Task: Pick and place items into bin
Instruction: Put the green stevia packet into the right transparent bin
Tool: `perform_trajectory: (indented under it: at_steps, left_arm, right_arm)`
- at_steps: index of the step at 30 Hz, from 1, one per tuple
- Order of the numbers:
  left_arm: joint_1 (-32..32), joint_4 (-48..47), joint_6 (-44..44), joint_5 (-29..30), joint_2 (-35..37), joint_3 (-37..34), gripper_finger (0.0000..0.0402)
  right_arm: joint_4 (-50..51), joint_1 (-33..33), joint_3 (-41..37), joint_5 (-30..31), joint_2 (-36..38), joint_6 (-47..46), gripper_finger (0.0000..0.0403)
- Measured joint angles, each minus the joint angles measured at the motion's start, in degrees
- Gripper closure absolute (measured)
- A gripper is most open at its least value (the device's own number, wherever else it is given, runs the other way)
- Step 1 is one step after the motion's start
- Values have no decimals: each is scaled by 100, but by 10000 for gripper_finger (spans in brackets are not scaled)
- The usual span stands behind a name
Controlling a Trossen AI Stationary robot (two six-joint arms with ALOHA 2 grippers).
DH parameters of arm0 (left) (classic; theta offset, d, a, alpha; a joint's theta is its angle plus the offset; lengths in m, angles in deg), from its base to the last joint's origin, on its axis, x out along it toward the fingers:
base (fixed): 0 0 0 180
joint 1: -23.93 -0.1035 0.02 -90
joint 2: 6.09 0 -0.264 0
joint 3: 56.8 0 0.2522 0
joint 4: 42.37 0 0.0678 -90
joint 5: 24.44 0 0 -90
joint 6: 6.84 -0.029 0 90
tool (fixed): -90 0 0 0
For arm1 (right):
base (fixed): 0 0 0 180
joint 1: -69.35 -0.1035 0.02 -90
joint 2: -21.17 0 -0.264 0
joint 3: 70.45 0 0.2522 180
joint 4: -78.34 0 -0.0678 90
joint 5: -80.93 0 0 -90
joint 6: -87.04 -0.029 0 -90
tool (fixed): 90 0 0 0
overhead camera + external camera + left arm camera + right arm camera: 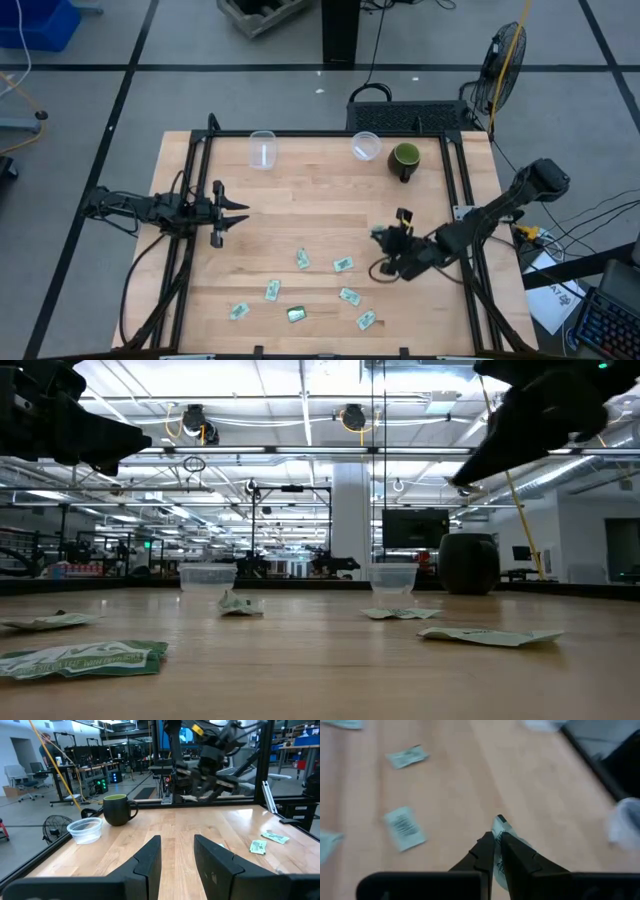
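High view first: the right gripper (388,238) sits over the right half of the pale wooden table (320,200), raised rather than pressed down, judging by the shadow beneath it. Seven small flat packets in mint-green and white (302,259) lie loose across the front of the table, one darker green packet (296,314) among them, all well apart from the containers at the far edge. Those are two clear plastic cups (262,148) and a dark green mug (404,159); no bin proper shows, so one of the cups probably serves as it. The left gripper (238,214) waits at the left edge with fingers spread, out of the working arm's way.

Low view: packets lie flat on the wood, the nearest a crumpled green one (80,658), with both cups and the mug standing behind them; both arms hang overhead as dark shapes.

Left wrist view: its own two fingers stand apart over bare wood, empty, and the right arm appears across the table, lifted above it.

Right wrist view: the right gripper's fingers are pinched together on a pale mint packet (499,836), gripped by one edge so it hangs upright between them; a thin flat thing is probably easiest to take that way. Other packets remain on the wood beyond.
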Motion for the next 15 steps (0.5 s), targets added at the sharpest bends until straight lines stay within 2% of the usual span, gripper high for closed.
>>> perform_trajectory:
  at_steps: [15]
  left_arm:
    - [-1, 0, -1, -2, -1, -1, 279]
  right_arm:
    - [-1385, 1480, 2, 134, 153, 2391, 381]
